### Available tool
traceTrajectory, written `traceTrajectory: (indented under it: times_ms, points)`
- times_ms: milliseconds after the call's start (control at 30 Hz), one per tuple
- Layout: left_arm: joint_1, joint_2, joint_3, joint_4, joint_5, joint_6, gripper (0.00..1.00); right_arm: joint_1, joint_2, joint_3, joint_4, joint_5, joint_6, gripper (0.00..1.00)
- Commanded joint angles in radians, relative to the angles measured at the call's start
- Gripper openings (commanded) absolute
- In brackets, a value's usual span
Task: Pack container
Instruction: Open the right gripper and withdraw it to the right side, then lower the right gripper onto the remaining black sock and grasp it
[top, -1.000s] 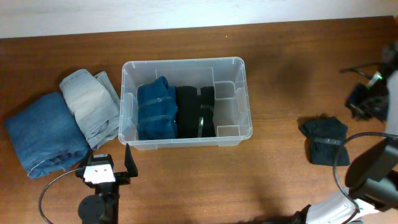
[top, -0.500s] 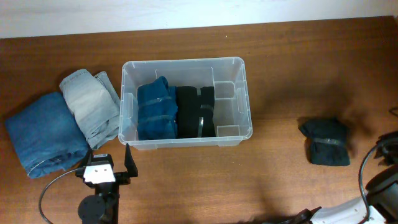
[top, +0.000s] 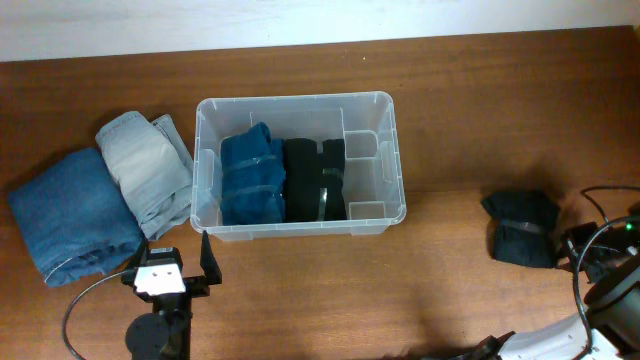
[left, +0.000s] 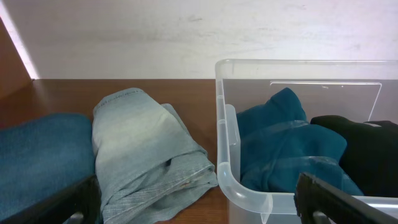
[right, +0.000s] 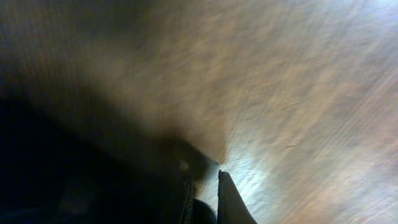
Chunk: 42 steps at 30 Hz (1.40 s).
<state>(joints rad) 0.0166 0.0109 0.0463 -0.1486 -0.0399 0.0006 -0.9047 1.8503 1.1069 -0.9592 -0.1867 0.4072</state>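
The clear plastic container (top: 300, 100) sits mid-table with a blue rolled bundle (top: 250, 175) and a black bundle (top: 315, 180) inside; its right compartments hold nothing. My left gripper (top: 167, 265) hovers open just in front of the container's near-left corner (left: 224, 155), nothing between its fingers (left: 336, 199). A dark navy folded bundle (top: 525, 228) lies on the table at the right. My right gripper (top: 580, 250) is low at that bundle's right edge, shut, its fingertips (right: 224, 183) close together beside dark cloth (right: 74, 162) over the wood.
Light grey-blue folded jeans (top: 145, 170) (left: 137, 143) lie against the container's left side, with mid-blue folded jeans (top: 70, 215) (left: 37, 149) further left. A pale wall runs along the table's far edge. Cables trail near the right arm (top: 600, 300).
The right arm dropped from the far right edge down to the navy bundle's right side; that bundle shifted slightly. The left arm and container have not moved.
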Motion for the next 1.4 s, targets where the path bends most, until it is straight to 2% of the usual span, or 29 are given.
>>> traceTrajectory:
  times_ms: [0, 300, 600, 733, 900, 967, 1000, 1067, 1100, 1167, 1200, 1367]
  points:
    - [0.006, -0.005, -0.006, 0.003, 0.011, 0.016, 0.99, 0.049, -0.019, -0.007, -0.016, -0.027, -0.015, 0.08]
    - [0.006, -0.005, -0.006, 0.003, 0.011, 0.016, 0.99, 0.165, -0.019, -0.007, -0.05, -0.027, -0.093, 0.04]
    - [0.006, -0.005, -0.006, 0.003, 0.011, 0.015, 0.99, 0.109, -0.031, 0.011, -0.078, -0.007, -0.142, 0.04]
    - [0.006, -0.005, -0.006, 0.003, 0.011, 0.016, 0.99, 0.061, -0.076, 0.053, -0.105, -0.088, -0.208, 0.05]
    - [0.006, -0.005, -0.006, 0.003, 0.011, 0.016, 0.99, 0.013, -0.177, 0.085, -0.111, -0.188, -0.308, 0.18]
    - [0.006, -0.005, -0.006, 0.003, 0.011, 0.016, 0.99, 0.014, -0.203, 0.085, -0.101, -0.188, -0.307, 0.38]
    - [0.006, -0.005, -0.006, 0.003, 0.011, 0.016, 0.99, 0.018, -0.209, 0.085, -0.095, -0.188, -0.307, 0.54]
    - [0.006, -0.005, -0.006, 0.003, 0.011, 0.016, 0.99, 0.029, -0.209, 0.082, -0.08, -0.187, -0.308, 0.77]
    - [0.006, -0.005, -0.006, 0.003, 0.011, 0.016, 0.99, 0.034, -0.207, 0.077, -0.073, -0.187, -0.307, 0.86]
    - [0.006, -0.005, -0.006, 0.003, 0.011, 0.015, 0.99, 0.042, -0.203, 0.061, -0.055, -0.188, -0.307, 0.96]
    - [0.006, -0.005, -0.006, 0.003, 0.011, 0.015, 0.99, 0.048, -0.202, 0.053, -0.045, -0.192, -0.307, 1.0]
    - [0.006, -0.005, -0.006, 0.003, 0.011, 0.016, 0.99, 0.082, -0.198, 0.002, 0.022, -0.233, -0.307, 0.99]
